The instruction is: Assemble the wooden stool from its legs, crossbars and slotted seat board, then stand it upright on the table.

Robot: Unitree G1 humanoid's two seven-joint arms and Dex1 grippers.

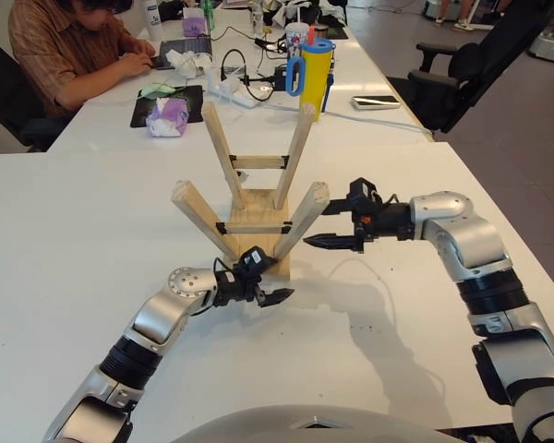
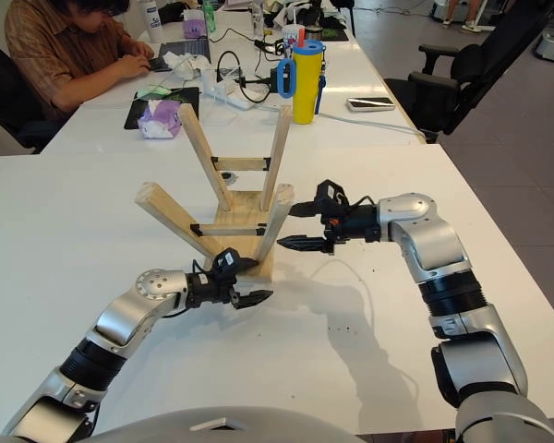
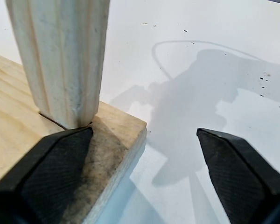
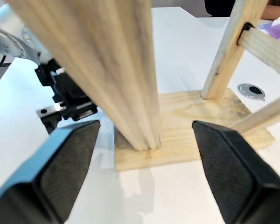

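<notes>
Wide stretch of white worktop to the left of the stool and in front of it, toward the near edge. Right edge running diagonally just behind the right arm, with floor and an office chair beyond. Far edge butted against a second worktop carrying a yellow bottle and other clutter, well apart from the stool.

Stool upside down near the middle of the worktop - seat board flat on the surface, 4 legs splayed upward, 2 crossbars seated between leg pairs.

Left gripper low at the seat board's near corner, released and spread wide: 1 finger over the board's corner, right beside the base of a leg, the other out over open worktop past the board's edge. Contact with the wood not possible to tell.

Right gripper on the stool's right side, also released, fingers held wide apart - near right leg standing in the gap between them in the wrist view, with a visible margin on both sides. Nothing grasped by either gripper.
</notes>
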